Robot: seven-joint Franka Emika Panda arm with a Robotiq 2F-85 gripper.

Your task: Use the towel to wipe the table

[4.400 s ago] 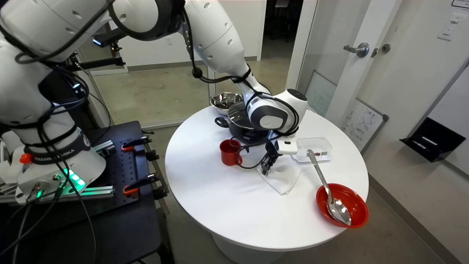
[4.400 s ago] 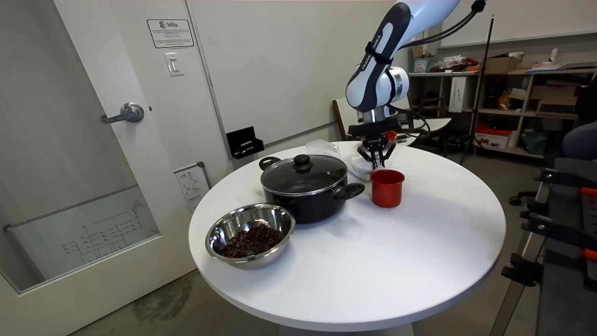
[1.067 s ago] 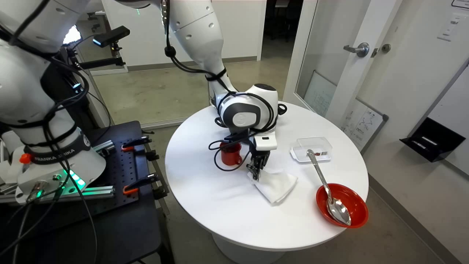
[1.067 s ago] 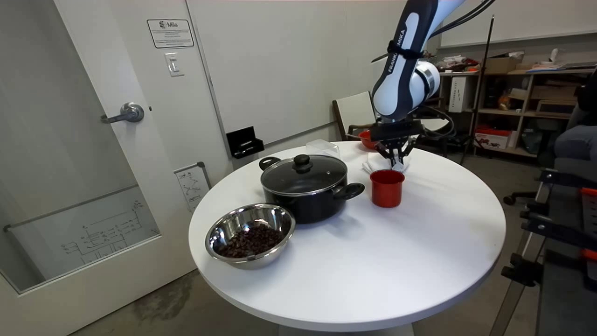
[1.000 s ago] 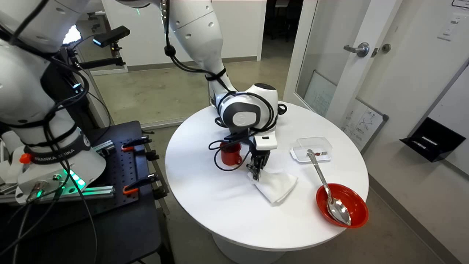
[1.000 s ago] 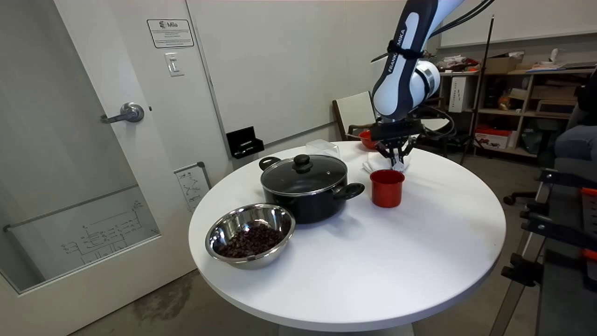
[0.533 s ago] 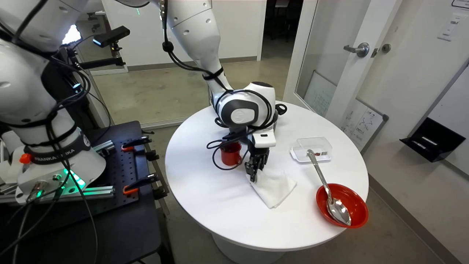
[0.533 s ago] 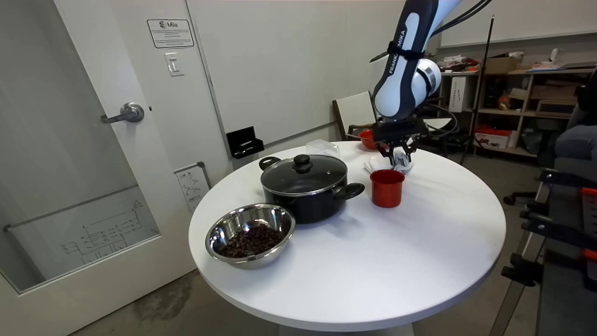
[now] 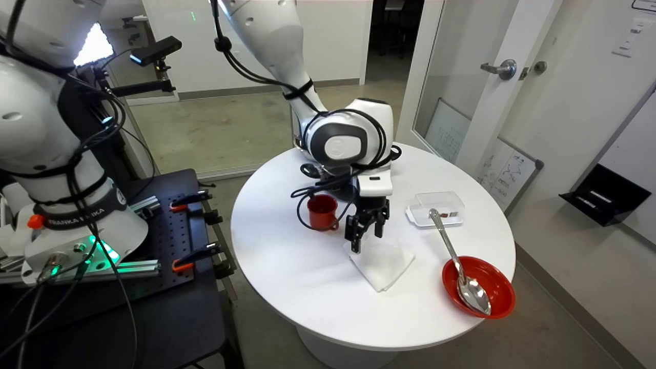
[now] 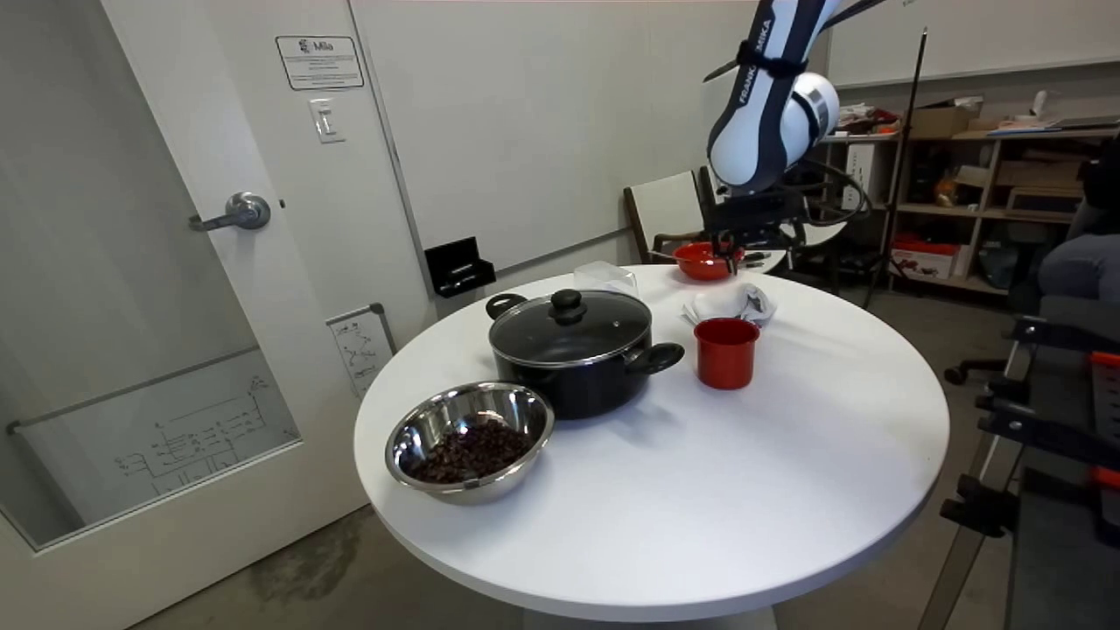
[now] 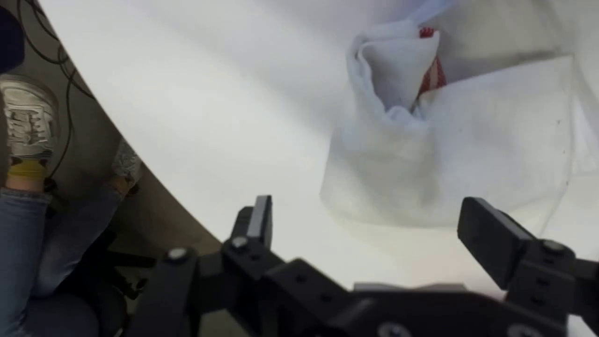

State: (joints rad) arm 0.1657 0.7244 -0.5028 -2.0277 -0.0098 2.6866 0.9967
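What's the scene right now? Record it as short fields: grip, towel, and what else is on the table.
Grip: pincer open, holding nothing
Cloth: towel on the table, bunched at one end, red showing inside a fold
Clearance: pincer raised over the towel, apparently not touching
Drinkware: red mug, upright near the towel
Cookware: black pot, glass lid on; steel bowl holding dark pieces
Tableware: red bowl, metal spoon leaning in it
Storage: clear plastic container
Unclear: what the dark pieces are
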